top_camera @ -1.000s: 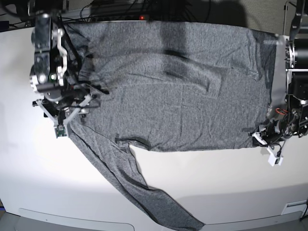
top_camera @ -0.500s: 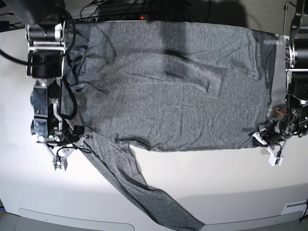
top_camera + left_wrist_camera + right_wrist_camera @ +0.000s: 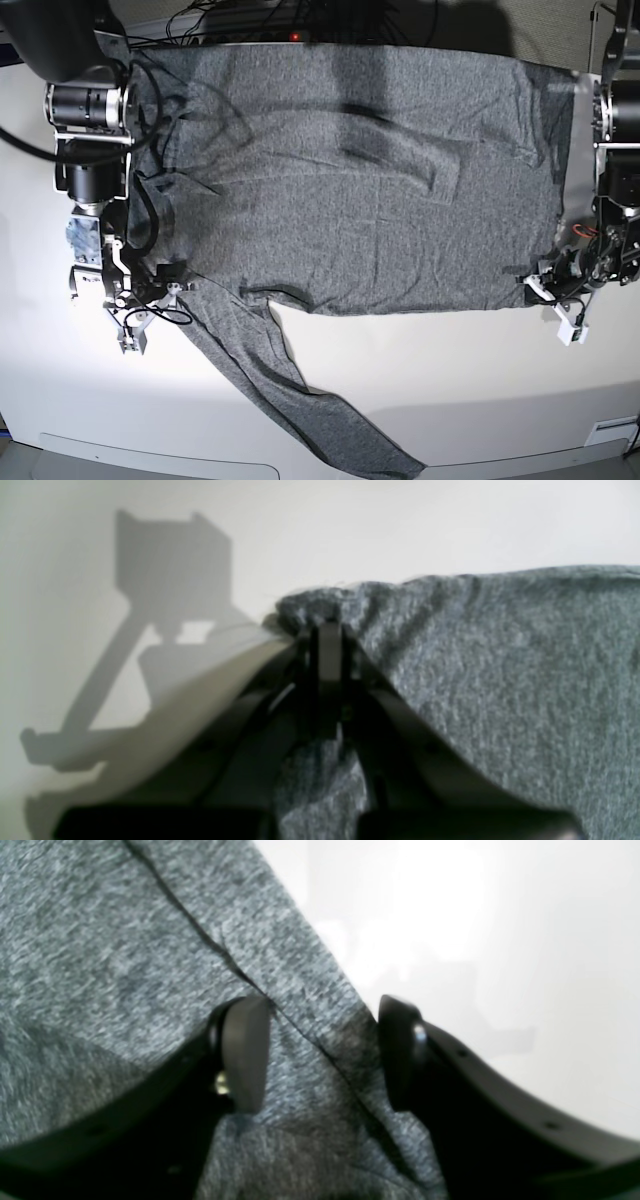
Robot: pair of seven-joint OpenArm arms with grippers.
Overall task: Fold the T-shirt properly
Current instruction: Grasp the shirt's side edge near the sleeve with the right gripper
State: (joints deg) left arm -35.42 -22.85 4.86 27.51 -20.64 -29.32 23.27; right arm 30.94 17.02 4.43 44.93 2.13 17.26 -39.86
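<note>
Across the white table (image 3: pixel 450 380), with dark cables (image 3: pixel 250 15) strung along its far edge, the T-shirt (image 3: pixel 370 180) lies spread flat, one long sleeve (image 3: pixel 290 390) trailing diagonally toward the near edge. At the base view's left the right arm reaches down from the far side, its right hand (image 3: pixel 320 1052) low over the sleeve's upper edge with fingers parted on either side of a seam, gripping nothing. Opposite, the left hand (image 3: pixel 325 645) sits low at the shirt's corner, pinched closed on a bunch of the grey fabric.
</note>
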